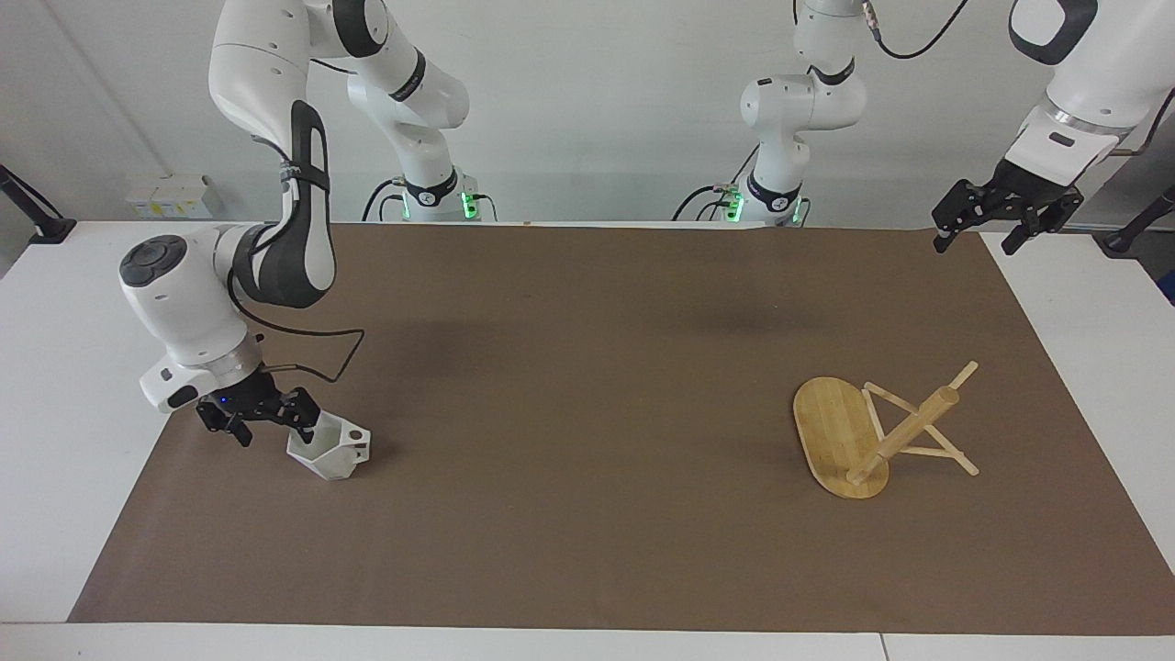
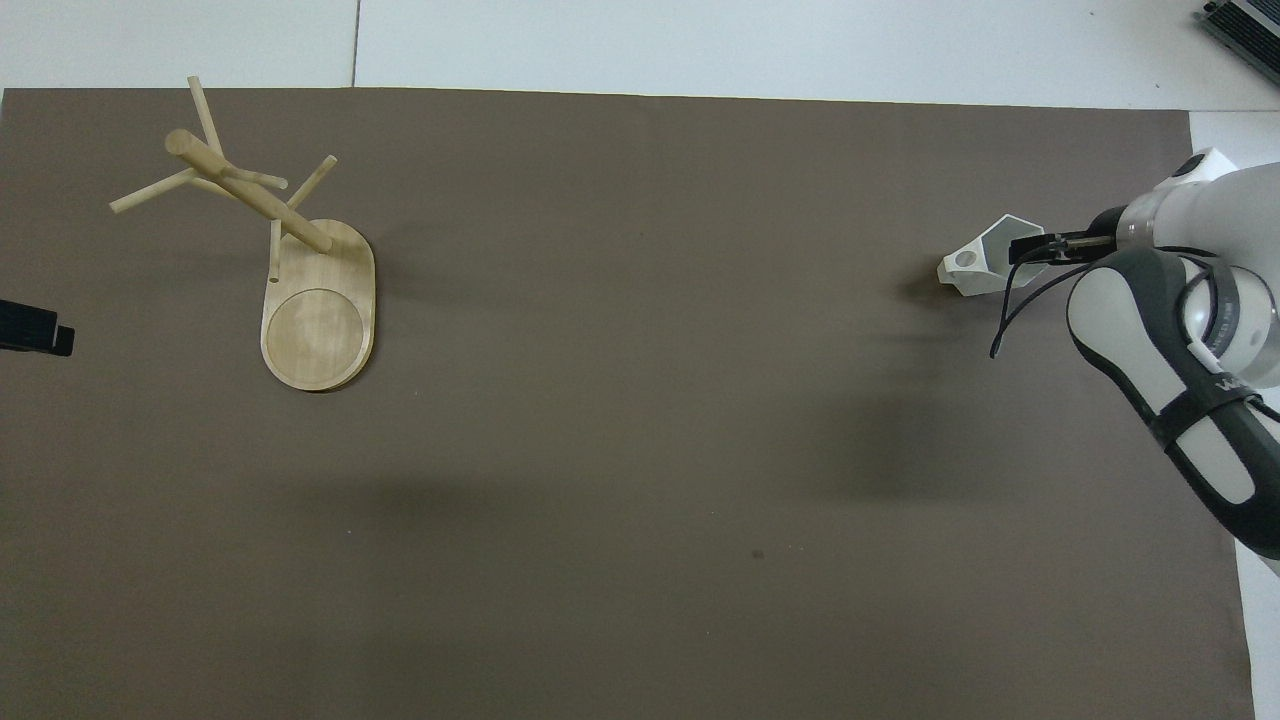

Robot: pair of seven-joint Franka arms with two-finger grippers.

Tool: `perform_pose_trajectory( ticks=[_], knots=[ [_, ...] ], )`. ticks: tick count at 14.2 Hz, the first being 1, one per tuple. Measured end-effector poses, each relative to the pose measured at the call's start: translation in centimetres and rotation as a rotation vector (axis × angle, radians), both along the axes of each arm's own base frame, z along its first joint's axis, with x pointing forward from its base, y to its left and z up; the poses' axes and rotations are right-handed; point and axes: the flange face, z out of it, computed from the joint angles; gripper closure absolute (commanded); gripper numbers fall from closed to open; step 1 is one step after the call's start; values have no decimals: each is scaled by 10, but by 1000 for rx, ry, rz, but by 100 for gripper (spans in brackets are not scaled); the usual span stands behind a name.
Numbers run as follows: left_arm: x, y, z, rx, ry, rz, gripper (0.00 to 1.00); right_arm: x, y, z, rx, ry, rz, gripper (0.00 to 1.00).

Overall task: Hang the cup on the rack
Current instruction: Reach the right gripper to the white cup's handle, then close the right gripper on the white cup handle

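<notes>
Right hand (image 1: 275, 424) down at the cup (image 1: 329, 452) on the surface (image 1: 587, 386), right arm's end; 1 finger looks inside the rim, grip unclear. Rack (image 1: 877, 431) upright at left arm's end. Left hand (image 1: 980, 237) waits, open.

bare mat (image 1: 587, 386) between cup (image 1: 329, 453), rack (image 1: 854, 436)

Table (image 1: 55, 386): brown mat (image 1: 587, 386), cup (image 1: 330, 450), rack (image 1: 849, 441).
</notes>
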Motion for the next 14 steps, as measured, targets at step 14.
perform_pose_trajectory(
  ticks=[14],
  knots=[
    [-3,1,0,-1,14,1,0,2,5,-1,4,-15,-13,56]
  ],
)
